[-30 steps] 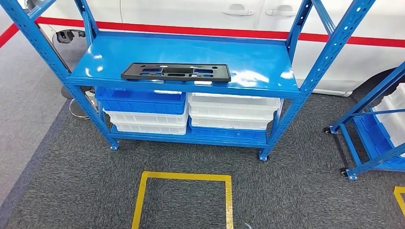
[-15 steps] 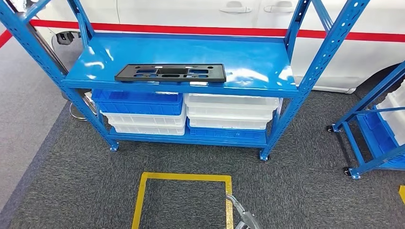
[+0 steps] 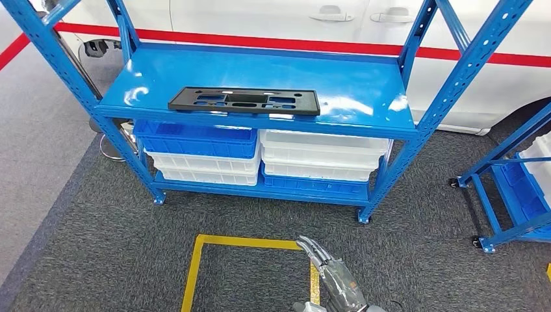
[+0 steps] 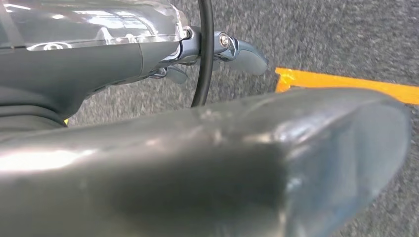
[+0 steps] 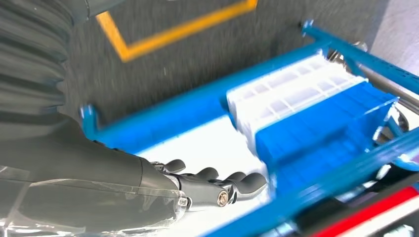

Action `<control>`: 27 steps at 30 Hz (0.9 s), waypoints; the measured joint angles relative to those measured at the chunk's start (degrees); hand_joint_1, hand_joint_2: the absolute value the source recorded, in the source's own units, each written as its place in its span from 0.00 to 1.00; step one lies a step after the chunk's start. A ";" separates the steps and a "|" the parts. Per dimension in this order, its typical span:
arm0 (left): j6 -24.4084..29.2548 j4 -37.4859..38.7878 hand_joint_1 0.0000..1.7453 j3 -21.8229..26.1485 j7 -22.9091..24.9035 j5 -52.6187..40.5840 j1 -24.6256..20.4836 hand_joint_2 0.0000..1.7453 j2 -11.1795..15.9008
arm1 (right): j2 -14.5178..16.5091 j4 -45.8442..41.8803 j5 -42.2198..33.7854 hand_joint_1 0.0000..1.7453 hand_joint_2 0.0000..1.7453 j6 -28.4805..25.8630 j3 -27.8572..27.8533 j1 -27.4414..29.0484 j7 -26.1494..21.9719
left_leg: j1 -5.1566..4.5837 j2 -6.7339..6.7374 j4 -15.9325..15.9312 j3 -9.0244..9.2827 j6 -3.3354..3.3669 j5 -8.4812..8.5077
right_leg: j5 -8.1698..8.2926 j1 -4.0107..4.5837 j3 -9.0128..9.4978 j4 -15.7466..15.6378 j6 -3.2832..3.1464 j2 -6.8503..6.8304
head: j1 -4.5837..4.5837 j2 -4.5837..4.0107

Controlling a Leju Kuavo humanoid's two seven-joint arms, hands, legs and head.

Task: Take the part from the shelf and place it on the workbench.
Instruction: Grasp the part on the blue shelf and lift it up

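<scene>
The part [image 3: 243, 101] is a flat black plate with several cut-outs, lying lengthwise near the front edge of the blue shelf [image 3: 351, 91]. My right hand [image 3: 331, 273] comes up at the bottom of the head view, well below and in front of the shelf, fingers stretched out and holding nothing. In the right wrist view the right hand [image 5: 207, 185] points toward the lower shelf and its bins, fingers straight. My left hand [image 4: 197, 148] hangs over the carpet with a fingertip [image 4: 242, 54] extended and nothing in it.
Blue bins [image 3: 195, 140] and white bins [image 3: 321, 156] are stacked under the top shelf. A yellow taped square [image 3: 195, 266] marks the carpet in front. A second blue rack [image 3: 513, 188] stands at the right. A white car [image 3: 260, 16] is parked behind.
My right hand has risen into the head view from the bottom edge, fingers forward. The camera has shifted a little; the part has not moved on the shelf.
</scene>
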 joint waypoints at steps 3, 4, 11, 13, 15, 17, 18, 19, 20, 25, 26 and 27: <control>-0.34 0.25 0.00 0.69 -0.40 -1.60 -0.23 0.00 0.03 | 0.08 0.07 6.05 0.00 1.00 -2.00 0.29 -1.67 0.27 | 0.07 -0.01 -0.63 0.12 1.29 0.61 | -3.09 -0.09 -2.28 4.83 0.42 0.10 | 0.01 0.00; -0.48 0.37 0.00 0.90 -0.56 -2.07 -0.38 0.00 0.06 | 0.13 0.16 8.00 0.00 1.00 -2.69 0.45 -2.15 0.40 | -0.07 0.00 -0.65 0.03 1.54 0.67 | -4.90 -0.03 -4.09 8.46 0.43 0.15 | 0.01 0.00; -1.80 1.06 0.00 2.62 -1.59 -5.27 -1.01 0.00 0.09 | 0.20 1.97 20.91 0.00 1.00 -7.55 2.55 -5.93 1.93 | -1.24 -0.32 -0.43 0.27 1.97 0.33 | 0.49 0.95 -2.87 3.83 -1.63 0.60 | 0.01 0.00; -3.28 0.61 0.00 3.33 -1.84 -6.34 -1.21 0.00 -0.08 | 0.20 2.75 23.92 0.00 1.00 -9.24 3.00 -7.11 2.26 | -1.29 -0.40 -0.31 -0.02 1.62 0.26 | 1.06 1.32 -1.59 0.56 -2.14 0.67 | 0.00 0.00; -5.23 -0.50 0.00 4.20 -1.90 -7.55 -1.30 0.00 -0.42 | 0.20 3.53 26.16 0.00 1.00 -10.65 3.30 -7.85 2.50 | -1.26 -0.43 -0.28 -0.17 1.15 0.18 | 1.16 1.23 -1.45 -0.11 -2.13 0.59 | -0.01 0.00; -7.44 -2.05 0.00 5.28 -1.92 -8.92 -1.33 0.00 -0.82 | 0.04 4.34 27.60 0.00 1.00 -11.81 3.39 -8.58 2.72 | -1.24 -0.32 1.31 -0.70 0.48 -1.02 | 1.45 0.72 -0.95 -0.95 -2.30 0.39 | -0.01 0.00; -8.65 -2.85 0.00 5.81 -1.93 -9.65 -1.40 0.00 -0.99 | -0.06 4.84 28.20 0.00 1.00 -12.34 3.42 -9.05 2.80 | -1.13 -0.25 3.66 -1.72 0.07 -2.41 | 1.57 0.43 -0.71 -1.28 -2.37 0.24 | -0.01 0.00; -9.81 -3.56 0.00 6.30 -1.93 -10.39 -1.47 0.00 -1.20 | -0.15 5.38 28.73 0.00 1.00 -12.84 3.44 -9.50 2.85 | -0.88 -0.18 6.97 -3.26 -0.35 -4.11 | 1.56 0.40 -0.60 -1.38 -2.42 0.11 | -0.01 0.00; -10.95 -4.20 0.00 6.81 -1.93 -11.11 -1.54 0.00 -1.39 | -0.19 5.96 29.16 0.00 1.00 -13.25 3.45 -9.88 2.89 | -0.57 -0.12 10.69 -5.14 -0.72 -5.72 | 1.52 0.36 -0.59 -1.37 -2.43 0.00 | -0.01 0.00; -14.66 -6.01 0.00 9.05 -2.25 -13.89 -1.62 0.00 -1.60 | -0.20 7.86 25.74 0.00 1.00 -11.73 3.23 -10.33 2.96 | 0.59 0.14 7.59 -4.38 -1.91 -0.99 | 0.34 -0.35 0.23 -1.11 -1.35 -0.17 | -0.01 0.00; -14.93 -6.15 0.00 9.33 -2.38 -14.15 -1.70 0.00 -1.60 | -0.20 7.94 24.14 0.00 1.00 -10.74 3.09 -10.33 2.90 | 0.56 0.19 3.93 -2.66 -1.87 0.14 | 0.04 -0.37 0.46 -0.95 -0.94 -0.19 | -0.01 0.00; -15.13 -6.27 0.00 9.65 -2.54 -14.41 -1.83 0.00 -1.61 | -0.20 7.97 22.35 0.00 1.00 -9.66 2.89 -10.33 2.81 | 0.50 0.21 1.35 -1.45 -1.56 0.65 | -0.19 -0.33 0.65 -0.92 -0.51 -0.21 | -0.01 0.00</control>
